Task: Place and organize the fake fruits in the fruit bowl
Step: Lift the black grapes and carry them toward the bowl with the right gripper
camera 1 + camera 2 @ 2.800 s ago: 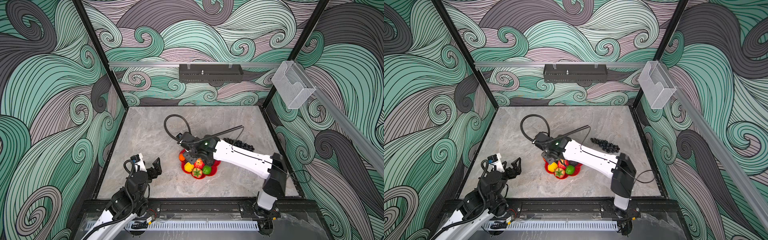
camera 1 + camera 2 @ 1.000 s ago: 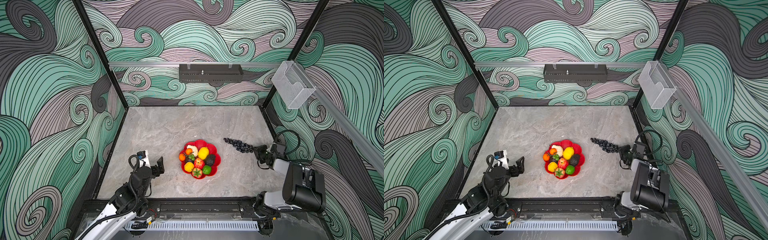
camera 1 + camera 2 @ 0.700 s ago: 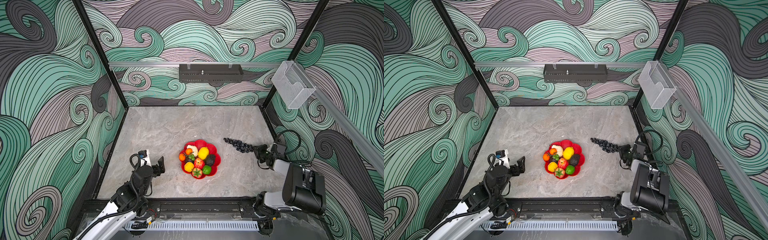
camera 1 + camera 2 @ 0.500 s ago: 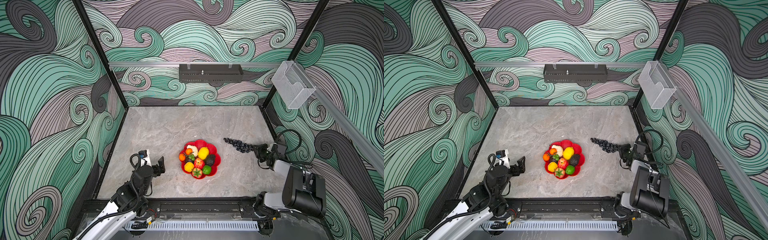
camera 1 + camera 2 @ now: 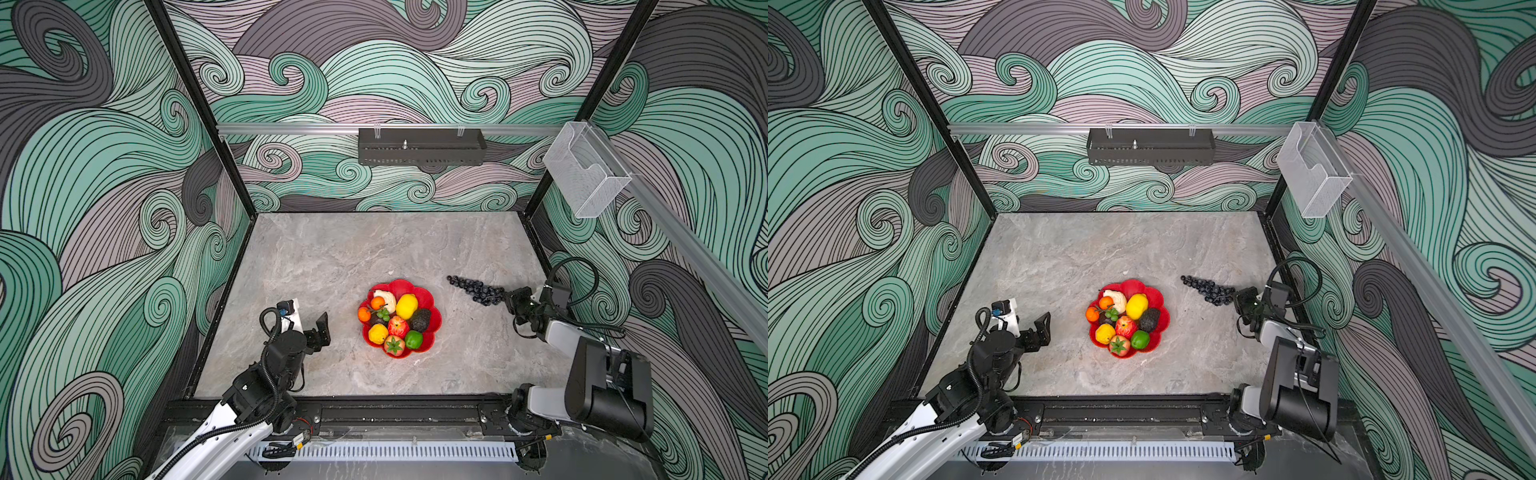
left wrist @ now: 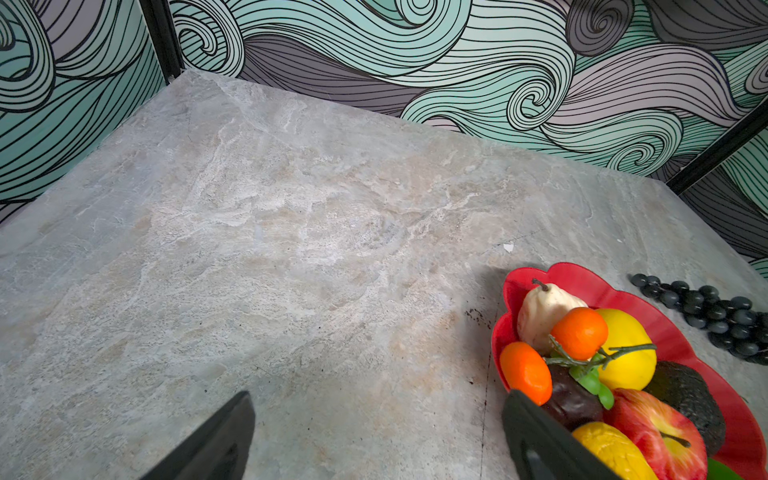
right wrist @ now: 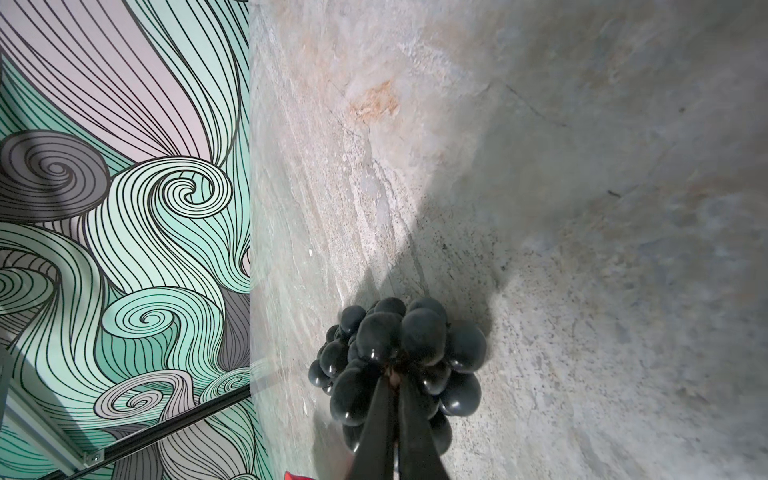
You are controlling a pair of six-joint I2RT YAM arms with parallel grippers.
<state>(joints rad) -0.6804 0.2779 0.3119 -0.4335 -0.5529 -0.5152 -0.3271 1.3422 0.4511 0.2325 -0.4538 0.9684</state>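
The right tool (image 5: 508,297) is pinched on the grape bunch (image 5: 478,291), which lies outside the fruit bowl (image 5: 401,285). The other fake fruits (image 5: 406,306) are seated inside it. The left tool (image 5: 309,318) is spread.

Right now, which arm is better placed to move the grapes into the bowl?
Right: the right gripper is shut on the grapes, while the left gripper sits open across the bowl from them.

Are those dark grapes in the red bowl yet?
Out. The grape bunch lies on the table, apart from the fruit bowl; the right gripper is shut on it.
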